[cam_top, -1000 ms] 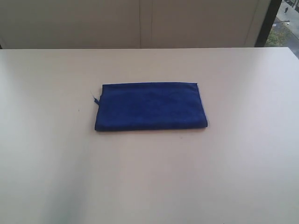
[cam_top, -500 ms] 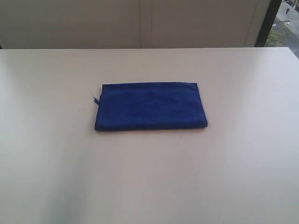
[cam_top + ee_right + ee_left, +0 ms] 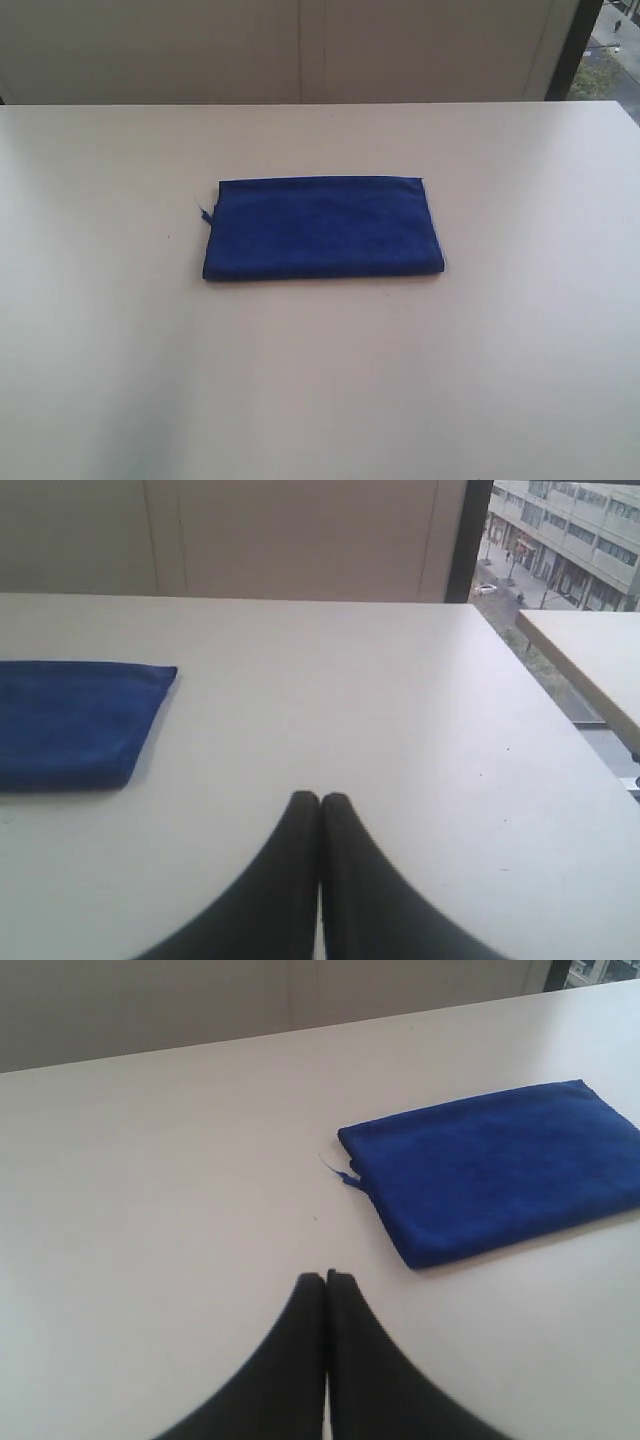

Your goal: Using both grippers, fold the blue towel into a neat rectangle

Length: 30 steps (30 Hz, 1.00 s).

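Left gripper [image 3: 326, 1276] and right gripper [image 3: 320, 798] are shown fully closed, empty, clear of the blue towel [image 3: 322, 228], which lies folded at the centre of the exterior frame on the bench [image 3: 320, 400]. Layers could be dragged askew if only the top ply were pinched.

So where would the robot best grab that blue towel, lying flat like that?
Probably at its corners. The blue towel lies flat on the table with nothing raised, so only its thin edges offer a pinch. The left gripper would likely come in at the short end on its side, the right gripper at the other. Both are shut now and must open first.
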Motion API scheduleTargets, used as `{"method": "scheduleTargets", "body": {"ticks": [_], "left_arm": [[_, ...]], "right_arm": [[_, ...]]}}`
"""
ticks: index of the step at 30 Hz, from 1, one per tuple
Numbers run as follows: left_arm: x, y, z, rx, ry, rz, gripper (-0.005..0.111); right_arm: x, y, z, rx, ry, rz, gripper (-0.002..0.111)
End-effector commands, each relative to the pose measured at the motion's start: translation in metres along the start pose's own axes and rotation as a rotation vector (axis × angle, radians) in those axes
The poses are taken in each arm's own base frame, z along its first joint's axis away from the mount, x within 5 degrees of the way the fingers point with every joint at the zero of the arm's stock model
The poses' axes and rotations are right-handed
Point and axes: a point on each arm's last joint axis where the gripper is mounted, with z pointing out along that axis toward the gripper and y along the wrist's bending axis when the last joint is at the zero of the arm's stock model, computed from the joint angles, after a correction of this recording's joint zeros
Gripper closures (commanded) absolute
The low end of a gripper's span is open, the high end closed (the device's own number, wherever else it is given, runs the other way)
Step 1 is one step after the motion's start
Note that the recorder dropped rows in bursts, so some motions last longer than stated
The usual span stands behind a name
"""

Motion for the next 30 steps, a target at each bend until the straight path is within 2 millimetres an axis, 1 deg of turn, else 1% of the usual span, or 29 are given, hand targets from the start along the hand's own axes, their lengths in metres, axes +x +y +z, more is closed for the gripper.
{"method": "scheduleTargets", "body": {"ticks": [1,3,30], "left_arm": [[0.0010,-0.0001,-0.0002,0.002,0.001,-0.015,0.107],[0.0010,-0.0001,-0.0002,0.002,0.001,-0.015,0.107],[0.0010,-0.0001,-0.0002,0.002,0.001,-0.015,0.107]], "right_arm": [[0.0052,-0.0005,0.0000,0.006,0.042,-0.010,0.108],[0.0075,-0.0006,-0.0001,0.007,0.066,-0.012,0.108],[0.0075,-0.0006,-0.0001,0.007,0.066,-0.012,0.108]]}}
